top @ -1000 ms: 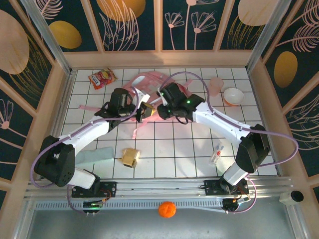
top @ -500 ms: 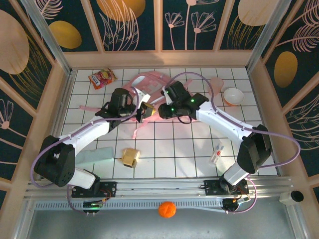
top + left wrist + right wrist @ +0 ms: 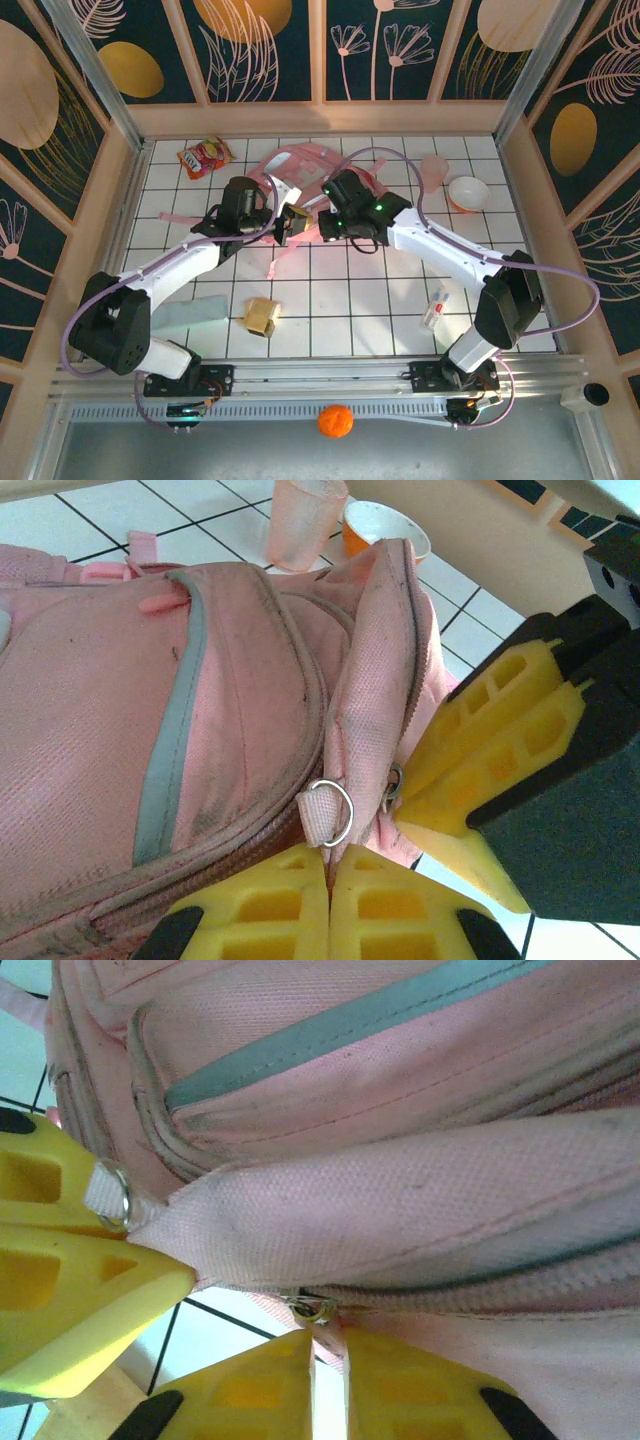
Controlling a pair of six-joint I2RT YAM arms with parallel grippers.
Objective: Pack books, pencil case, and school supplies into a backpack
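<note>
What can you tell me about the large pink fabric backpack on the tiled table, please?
The pink woven-fabric backpack lies at the table's far middle, grey-trimmed zipped pockets facing up, slightly grubby. The left gripper is shut on its webbing tab with a metal ring, the fabric there taut; the right gripper is closed at the main zipper pull.

- The table top (image 3: pixel 350 300) is covered in white square tiles with dark grout lines.
- A pale wooden rim (image 3: pixel 320 118) borders the tiles at the far edge and along both sides.
- The wall panels (image 3: pixel 395 45) are dark navy, printed with thin pink flower and leaf outlines and with gold and peach ovals.
- Wooden battens (image 3: pixel 317 50) divide the panels.
- A ribbed aluminium rail (image 3: pixel 330 378) runs along the near edge.
- The light is bright and even.
</note>
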